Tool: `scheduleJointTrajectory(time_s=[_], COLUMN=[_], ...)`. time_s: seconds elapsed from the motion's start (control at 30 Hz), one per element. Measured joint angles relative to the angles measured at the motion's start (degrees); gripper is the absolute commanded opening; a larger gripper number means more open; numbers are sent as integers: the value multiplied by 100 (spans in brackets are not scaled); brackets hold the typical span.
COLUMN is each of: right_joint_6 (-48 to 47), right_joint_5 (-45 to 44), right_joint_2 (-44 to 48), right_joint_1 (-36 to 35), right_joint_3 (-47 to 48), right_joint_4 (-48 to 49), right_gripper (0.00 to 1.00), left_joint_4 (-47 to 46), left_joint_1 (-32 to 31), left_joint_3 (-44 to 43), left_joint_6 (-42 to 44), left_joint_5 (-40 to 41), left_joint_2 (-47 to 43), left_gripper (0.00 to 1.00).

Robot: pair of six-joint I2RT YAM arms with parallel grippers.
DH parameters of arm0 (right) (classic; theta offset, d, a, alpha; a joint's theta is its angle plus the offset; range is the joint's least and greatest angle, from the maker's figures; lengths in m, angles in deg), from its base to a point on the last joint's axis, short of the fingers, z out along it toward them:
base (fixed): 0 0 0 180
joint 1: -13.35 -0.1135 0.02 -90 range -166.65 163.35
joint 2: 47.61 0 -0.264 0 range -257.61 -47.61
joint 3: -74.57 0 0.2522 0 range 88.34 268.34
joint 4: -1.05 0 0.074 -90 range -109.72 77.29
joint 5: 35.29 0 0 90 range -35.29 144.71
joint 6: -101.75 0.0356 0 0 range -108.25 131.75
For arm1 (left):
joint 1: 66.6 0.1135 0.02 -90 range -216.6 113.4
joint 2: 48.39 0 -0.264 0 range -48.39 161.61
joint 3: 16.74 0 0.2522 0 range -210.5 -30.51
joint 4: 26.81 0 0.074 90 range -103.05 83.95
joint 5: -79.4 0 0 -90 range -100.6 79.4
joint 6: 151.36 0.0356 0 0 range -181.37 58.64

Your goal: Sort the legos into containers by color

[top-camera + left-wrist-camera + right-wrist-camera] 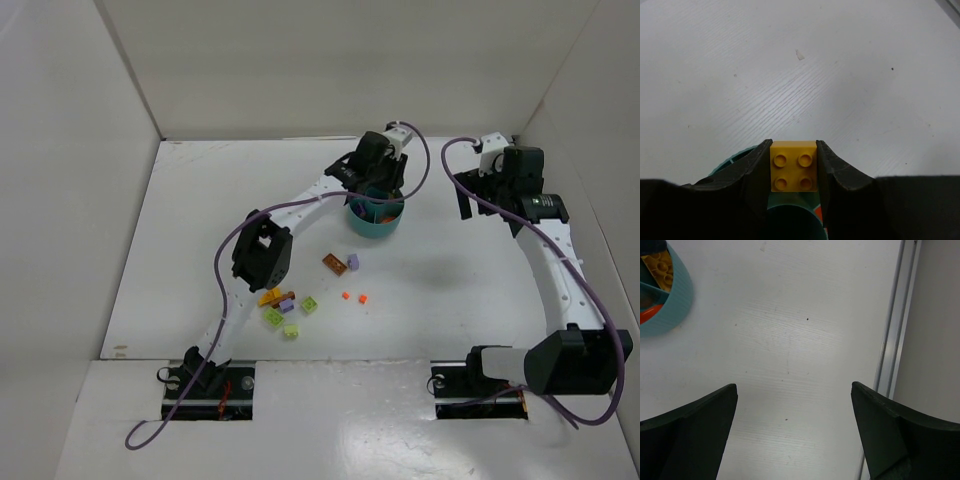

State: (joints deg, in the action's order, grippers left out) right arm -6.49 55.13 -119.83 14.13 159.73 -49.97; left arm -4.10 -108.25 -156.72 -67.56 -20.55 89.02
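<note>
The left gripper (793, 147) is clamped on a small orange-yellow square plastic brick (794, 170) with four studs. It holds the brick flat, just above the rim of the round teal plastic divided dish (735, 160). The right gripper (794, 387) stands wide apart and empty, off to the dish's right. To place the brick well, I judge it should be centred over the compartment holding a yellow piece (660, 267) and lowered between the dividers before release. That should keep it from skipping into the neighbouring orange-red section (650, 314). Loose lime, lilac, brown and orange bricks (290, 305) wait on the white table (450, 300).
</note>
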Motion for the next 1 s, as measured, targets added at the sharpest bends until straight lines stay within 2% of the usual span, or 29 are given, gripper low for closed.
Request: scheduleJointTrajectory(time_s=[0.2, 0.27, 0.3, 0.37, 0.73, 0.83, 1.0], right_joint_6=[-22, -22, -22, -24, -24, -24, -24], right_joint_5=[50, 63, 72, 92, 219, 260, 308], right_joint_2=[-26, -26, -26, -26, -26, -26, -26], right_joint_1=[0, 0, 0, 0, 0, 0, 0], right_joint_3=[0, 0, 0, 0, -24, -31, -33], right_joint_4=[2, 4, 4, 9, 46, 48, 50], right_gripper=[100, 100, 100, 100, 100, 100, 100], left_joint_4=[50, 50, 48, 50, 52, 55, 50], left_joint_1=[13, 11, 11, 11, 11, 11, 11], left_joint_3=[205, 212, 212, 212, 398, 466, 492], left_joint_6=[273, 326, 345, 380, 448, 446, 446], left_joint_5=[61, 61, 63, 59, -15, -52, -96], left_joint_2=[0, 0, 0, 0, -151, -245, -391], left_gripper=[5, 9, 16, 23, 51, 56, 57])
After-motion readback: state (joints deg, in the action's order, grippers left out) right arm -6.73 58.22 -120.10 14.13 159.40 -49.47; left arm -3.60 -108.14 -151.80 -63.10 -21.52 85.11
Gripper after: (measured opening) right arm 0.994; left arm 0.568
